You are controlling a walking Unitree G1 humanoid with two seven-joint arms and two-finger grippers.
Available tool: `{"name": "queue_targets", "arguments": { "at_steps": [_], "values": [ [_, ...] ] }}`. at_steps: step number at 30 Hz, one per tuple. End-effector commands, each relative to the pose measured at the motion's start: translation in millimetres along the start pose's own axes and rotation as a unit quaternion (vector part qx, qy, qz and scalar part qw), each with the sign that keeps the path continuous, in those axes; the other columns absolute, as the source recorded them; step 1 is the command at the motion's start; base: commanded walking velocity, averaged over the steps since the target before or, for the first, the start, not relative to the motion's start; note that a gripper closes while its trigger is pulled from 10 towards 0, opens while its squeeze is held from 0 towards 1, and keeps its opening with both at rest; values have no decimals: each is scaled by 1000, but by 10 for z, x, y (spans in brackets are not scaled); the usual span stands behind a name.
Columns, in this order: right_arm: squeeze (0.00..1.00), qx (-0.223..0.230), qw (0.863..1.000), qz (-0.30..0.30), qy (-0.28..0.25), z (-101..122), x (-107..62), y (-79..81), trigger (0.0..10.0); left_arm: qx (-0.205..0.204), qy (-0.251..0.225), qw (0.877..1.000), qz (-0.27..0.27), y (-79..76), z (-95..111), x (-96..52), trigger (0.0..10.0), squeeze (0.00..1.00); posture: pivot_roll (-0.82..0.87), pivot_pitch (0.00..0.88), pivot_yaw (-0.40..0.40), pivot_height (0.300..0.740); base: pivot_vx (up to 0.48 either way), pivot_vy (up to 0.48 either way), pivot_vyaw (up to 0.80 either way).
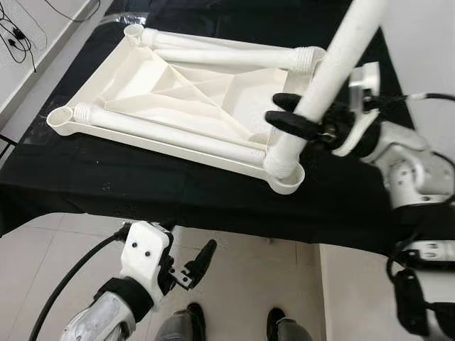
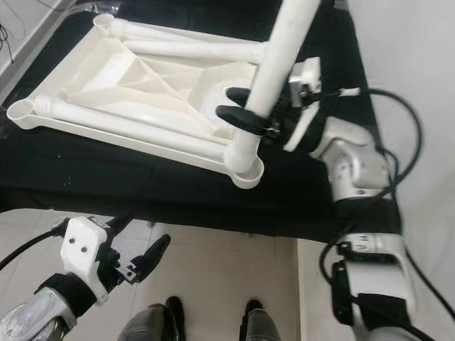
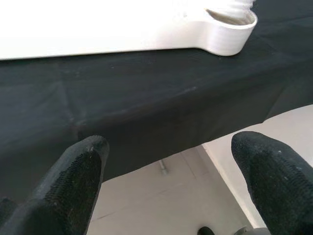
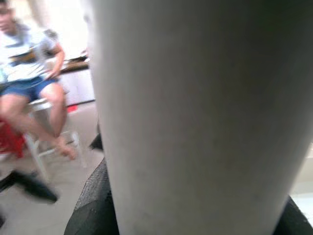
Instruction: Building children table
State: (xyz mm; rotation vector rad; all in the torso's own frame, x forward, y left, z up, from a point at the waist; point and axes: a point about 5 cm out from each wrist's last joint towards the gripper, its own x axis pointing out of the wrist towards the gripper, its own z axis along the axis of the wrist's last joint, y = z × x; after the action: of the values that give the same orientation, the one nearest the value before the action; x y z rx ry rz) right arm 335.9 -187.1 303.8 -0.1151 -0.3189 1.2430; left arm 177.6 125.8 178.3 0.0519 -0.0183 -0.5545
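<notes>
Upright leg (image 1: 334, 67) runs off the frame top, upper end unseen. It covers part of the right claw (image 1: 298, 117) and the tabletop (image 1: 106, 92) corner behind it. Black table (image 1: 142, 177) cut off at top and left edges. Beside the leg in the right wrist view, a seated person (image 4: 29, 78) is blurred, head cropped. Left claw's fingers (image 3: 73, 181) are blurred and cropped at the bottom.

Both eye views look steeply down from the head onto the black-draped bench (image 1: 142, 177) and share the upturned white tabletop (image 1: 178, 92). The left wrist camera sits low, facing the bench edge. The right wrist camera presses against a white leg (image 4: 195, 117).
</notes>
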Motion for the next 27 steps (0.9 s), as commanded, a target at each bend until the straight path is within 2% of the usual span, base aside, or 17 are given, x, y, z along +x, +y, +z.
{"name": "queue_targets", "arguments": {
  "at_steps": [1,9,13,17,21,27],
  "values": [
    [0,-11,999,27,18,-4,-6,41,10000,6,1,1000,-2,-38,-4,-47,10000,0,46,424,52,740,0,0,0],
    [0,-55,993,84,59,128,18,74,10000,10,-6,1000,-5,-102,15,-74,10000,0,41,454,47,740,0,0,0],
    [0,-62,991,93,66,141,34,78,10000,11,-7,1000,-5,-110,19,-80,10000,0,41,459,48,740,0,0,0],
    [0,-105,979,147,97,208,146,112,10000,9,-8,1000,-8,-127,27,-98,10000,0,46,467,45,740,0,0,0],
    [0,-125,970,182,104,266,233,141,10000,7,-7,1000,-9,-137,28,-111,10000,0,48,473,42,740,0,0,0],
    [0,-140,957,221,122,298,270,184,10000,6,-6,1000,-9,-150,34,-127,10000,0,53,480,42,740,0,0,0]
  ]
}}
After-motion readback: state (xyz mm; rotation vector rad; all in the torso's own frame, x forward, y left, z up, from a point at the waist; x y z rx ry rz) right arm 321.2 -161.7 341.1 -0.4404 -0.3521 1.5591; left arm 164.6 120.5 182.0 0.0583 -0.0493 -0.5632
